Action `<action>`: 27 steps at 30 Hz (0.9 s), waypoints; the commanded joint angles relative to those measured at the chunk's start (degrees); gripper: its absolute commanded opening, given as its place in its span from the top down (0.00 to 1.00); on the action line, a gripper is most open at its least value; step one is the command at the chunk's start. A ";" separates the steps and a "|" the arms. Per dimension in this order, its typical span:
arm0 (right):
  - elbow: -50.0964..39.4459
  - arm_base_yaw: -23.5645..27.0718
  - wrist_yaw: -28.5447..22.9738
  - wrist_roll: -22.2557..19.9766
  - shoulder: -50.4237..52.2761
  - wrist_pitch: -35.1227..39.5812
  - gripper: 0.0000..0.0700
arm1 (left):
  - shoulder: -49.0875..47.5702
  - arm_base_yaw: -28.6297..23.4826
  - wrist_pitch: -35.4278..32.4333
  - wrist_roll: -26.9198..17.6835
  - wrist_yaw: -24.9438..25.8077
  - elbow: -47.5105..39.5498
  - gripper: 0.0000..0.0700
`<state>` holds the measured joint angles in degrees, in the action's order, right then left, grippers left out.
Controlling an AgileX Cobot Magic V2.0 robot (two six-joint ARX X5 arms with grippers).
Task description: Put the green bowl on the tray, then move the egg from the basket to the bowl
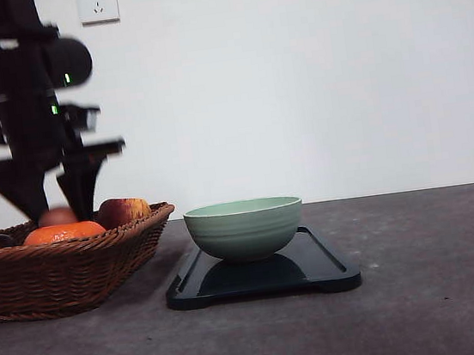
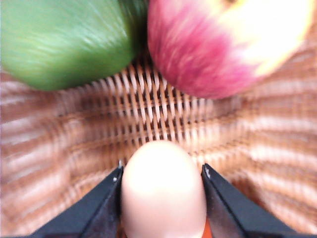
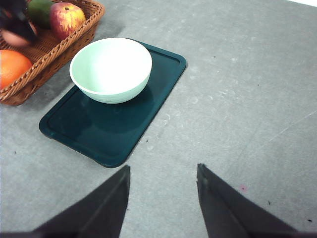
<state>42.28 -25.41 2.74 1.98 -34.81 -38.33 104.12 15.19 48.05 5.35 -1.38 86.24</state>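
From the front view I read the first half as done: the green bowl [image 1: 244, 228] sits on the tray [image 1: 326, 269], toward its back end, and looks empty from here. My left gripper [image 1: 54, 209] hangs over the basket [image 1: 67, 272], blurred, with a reddish shape between its tips that I take to be the egg [image 1: 57, 217]. An orange fruit [image 1: 64, 232] and an apple [image 1: 123, 210] lie in the basket beside it.

The left wrist view settles it: the fingers are clamped on the egg's sides, just above the wicker floor, with the apple and a green fruit [image 2: 64, 42] beyond. The picture is smeared, so I cannot say whether the egg is clear of the weave.

In the right wrist view the right gripper [image 3: 163, 198] stands spread, holding nothing, over bare table near the tray. The bowl's inside is bare, so the carry and drop remain.
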 commanded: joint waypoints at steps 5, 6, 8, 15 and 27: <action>0.26 -0.33 -0.24 0.17 -0.28 0.55 0.62 | -6.71 1.51 -0.83 -0.15 -0.11 3.68 0.79; 0.26 -0.33 -0.24 0.17 -0.28 0.55 0.62 | -7.75 1.89 -1.17 -0.16 -0.08 4.02 0.79; 0.26 -0.33 -0.24 0.17 -0.28 0.57 0.62 | -9.60 2.91 -2.54 -0.16 0.10 4.63 0.79; 0.26 -0.33 -0.24 0.17 -0.28 0.57 0.62 | -11.62 8.02 -11.40 0.88 4.80 5.33 0.79; 0.26 -0.33 -0.22 0.17 -0.26 0.55 0.62 | -3.23 18.25 -19.24 0.88 4.80 5.33 0.79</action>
<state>42.28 -25.41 2.76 1.96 -34.81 -38.33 99.82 32.73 29.98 5.80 3.27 90.11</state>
